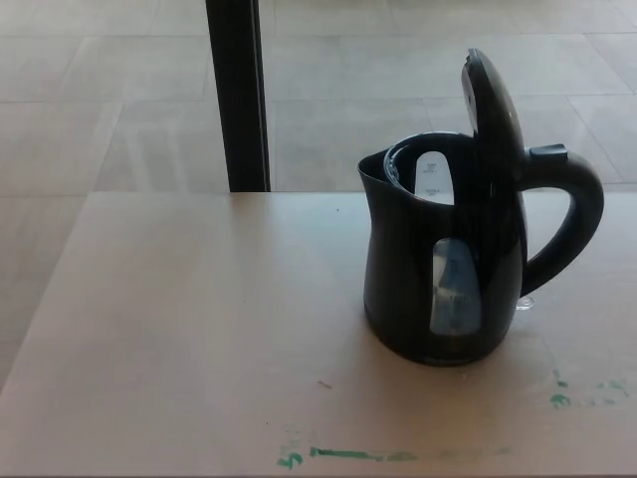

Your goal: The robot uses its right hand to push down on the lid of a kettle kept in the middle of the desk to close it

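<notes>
A black electric kettle (418, 269) stands upright on the pale wooden desk (199, 329), right of centre. Its lid (495, 110) is swung up, nearly vertical, so the mouth of the kettle is uncovered. The handle (577, 214) points right and the spout faces left. A clear water-level window (455, 289) faces me. Neither of my hands shows in the head view.
A black vertical post (237, 95) rises behind the desk's far edge, left of the kettle. Green paint marks (343, 455) streak the desk near its front edge and at the right (560, 398). Tiled floor (100, 100) lies beyond the desk.
</notes>
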{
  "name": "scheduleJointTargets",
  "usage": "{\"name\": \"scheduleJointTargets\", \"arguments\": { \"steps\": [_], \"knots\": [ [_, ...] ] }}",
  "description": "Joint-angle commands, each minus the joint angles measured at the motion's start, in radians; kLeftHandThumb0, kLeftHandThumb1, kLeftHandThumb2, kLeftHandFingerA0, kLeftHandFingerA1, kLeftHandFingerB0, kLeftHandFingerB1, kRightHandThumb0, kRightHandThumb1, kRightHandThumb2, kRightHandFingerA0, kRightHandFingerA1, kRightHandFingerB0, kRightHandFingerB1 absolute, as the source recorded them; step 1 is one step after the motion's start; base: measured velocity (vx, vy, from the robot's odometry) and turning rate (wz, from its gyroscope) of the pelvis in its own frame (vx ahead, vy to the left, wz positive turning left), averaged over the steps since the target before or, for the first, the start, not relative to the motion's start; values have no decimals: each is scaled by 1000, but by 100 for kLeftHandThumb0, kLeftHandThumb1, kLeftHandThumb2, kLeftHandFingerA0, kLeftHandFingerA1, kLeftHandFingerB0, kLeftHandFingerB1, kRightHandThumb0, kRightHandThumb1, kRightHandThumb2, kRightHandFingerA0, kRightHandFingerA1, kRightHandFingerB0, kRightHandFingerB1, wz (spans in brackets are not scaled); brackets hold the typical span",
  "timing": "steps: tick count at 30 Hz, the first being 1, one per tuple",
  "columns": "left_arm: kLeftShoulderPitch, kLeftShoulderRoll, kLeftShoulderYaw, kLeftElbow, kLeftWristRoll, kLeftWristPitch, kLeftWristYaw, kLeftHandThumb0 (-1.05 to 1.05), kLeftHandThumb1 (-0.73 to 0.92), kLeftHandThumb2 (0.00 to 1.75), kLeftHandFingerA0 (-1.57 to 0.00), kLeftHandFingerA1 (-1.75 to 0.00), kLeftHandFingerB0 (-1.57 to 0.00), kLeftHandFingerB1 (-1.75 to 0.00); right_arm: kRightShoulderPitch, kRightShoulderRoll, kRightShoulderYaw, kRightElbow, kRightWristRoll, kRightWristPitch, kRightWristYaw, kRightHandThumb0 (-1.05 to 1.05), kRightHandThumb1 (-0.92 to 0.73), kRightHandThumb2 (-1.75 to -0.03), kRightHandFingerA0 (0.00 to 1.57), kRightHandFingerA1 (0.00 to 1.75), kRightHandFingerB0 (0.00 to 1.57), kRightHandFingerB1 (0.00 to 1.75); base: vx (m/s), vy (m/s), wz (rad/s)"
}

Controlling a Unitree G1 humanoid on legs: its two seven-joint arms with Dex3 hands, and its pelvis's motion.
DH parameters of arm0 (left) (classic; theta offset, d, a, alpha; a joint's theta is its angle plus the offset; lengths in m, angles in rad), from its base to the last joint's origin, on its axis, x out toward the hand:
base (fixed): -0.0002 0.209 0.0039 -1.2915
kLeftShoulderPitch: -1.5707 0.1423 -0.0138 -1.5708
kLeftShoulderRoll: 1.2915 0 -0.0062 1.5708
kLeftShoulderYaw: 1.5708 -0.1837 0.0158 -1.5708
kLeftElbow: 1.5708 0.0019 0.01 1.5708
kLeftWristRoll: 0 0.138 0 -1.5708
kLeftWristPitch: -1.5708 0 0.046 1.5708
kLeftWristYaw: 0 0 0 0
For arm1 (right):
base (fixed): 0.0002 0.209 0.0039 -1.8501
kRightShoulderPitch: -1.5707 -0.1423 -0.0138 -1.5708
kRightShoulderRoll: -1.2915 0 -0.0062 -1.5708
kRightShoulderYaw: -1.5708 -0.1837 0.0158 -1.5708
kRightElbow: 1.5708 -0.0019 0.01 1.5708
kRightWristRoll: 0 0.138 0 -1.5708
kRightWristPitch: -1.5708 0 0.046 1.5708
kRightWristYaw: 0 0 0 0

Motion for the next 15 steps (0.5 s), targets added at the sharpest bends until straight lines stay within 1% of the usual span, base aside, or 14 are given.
{"name": "scheduleJointTargets", "arguments": {
  "steps": [1, 2, 3, 4, 5, 6, 7, 9, 10, 11, 12, 13, 14, 15],
  "knots": [
    [-14, 30, 39, 36, -66, 6, -74, -90, 90, 68, -50, -46, -40, -40, -12, -22, -57, 35, 95, -100, 54, -77, -61, -59, 98, 83, 70, 72, 0, 0, 0],
    [-14, 31, 41, 36, -68, 6, -75, -91, 90, 68, -54, -48, -40, -41, -13, -20, -60, 38, 96, -103, 57, -77, -61, -59, 97, 83, 70, 73, 0, 0, 0],
    [-20, 29, 62, 34, -92, 33, -79, -89, 89, 67, -50, -48, -38, -40, -16, -29, -58, 47, 95, -111, 68, -79, -62, -59, 96, 81, 70, 73, 0, 0, 0],
    [-19, 33, 60, 32, -87, 26, -82, -90, 71, 110, -44, -59, -32, -51, -24, -31, -61, 56, 99, -108, 71, -79, -61, -59, 97, 80, 70, 72, 0, 0, 0],
    [-17, 33, 60, 33, -86, 25, -83, -90, 71, 110, -44, -59, -32, -51, -22, -32, -62, 61, 101, -111, 73, -79, -61, -59, 97, 80, 70, 72, 0, 0, 0],
    [-19, 34, 62, 35, -87, 24, -80, -89, 71, 110, -42, -58, -33, -51, -25, -28, -70, 54, 114, -117, 82, -81, -61, -59, 95, 81, 70, 73, 0, 0, 0],
    [-19, 34, 68, 37, -94, 25, -82, -89, 90, 67, -49, -47, -37, -40, -34, -26, -93, 44, 146, -107, 85, -81, -58, -60, 97, 82, 69, 73, 0, 0, 0],
    [-20, 42, 66, 40, -94, 25, -90, -90, 91, 67, -46, -47, -36, -40, -48, -20, -128, 15, 183, -114, 88, -85, -63, -59, 94, 85, 69, 76, 0, 0, 0],
    [-22, 42, 64, 42, -93, 24, -86, -90, 89, 67, -51, -48, -38, -40, -56, -23, -144, -5, 197, -126, 88, -92, -65, -60, 66, 97, 67, 78, 0, 0, 0],
    [-20, 40, 52, 43, -83, 19, -76, -87, 73, 112, -43, -58, -32, -51, -71, -28, -170, -32, 224, -135, 87, -91, -63, -60, 58, 100, 72, 78, 0, 0, 0],
    [-16, 42, 36, 41, -69, 12, -77, -86, 72, 111, -44, -58, -33, -51, -87, -34, -194, -49, 249, -121, 99, -90, -66, -61, 51, 104, 66, 82, 0, 0, 0],
    [-16, 43, 36, 41, -72, 14, -78, -86, 72, 111, -44, -58, -33, -51, -95, -38, -203, -57, 259, -117, 111, -90, -66, -61, 51, 104, 66, 82, 0, 0, 0],
    [-16, 42, 39, 41, -80, 19, -79, -87, 91, 67, -52, -48, -41, -41, -105, -44, -207, -80, 258, -105, 102, -88, -68, -61, 51, 102, 64, 80, 0, 0, 0],
    [-18, 39, 50, 39, -97, 31, -82, -86, 90, 67, -49, -48, -39, -41, -112, -48, -204, -117, 245, -114, 86, -84, -49, -101, 60, 93, 68, 80, 0, 0, 0]
  ]
}}
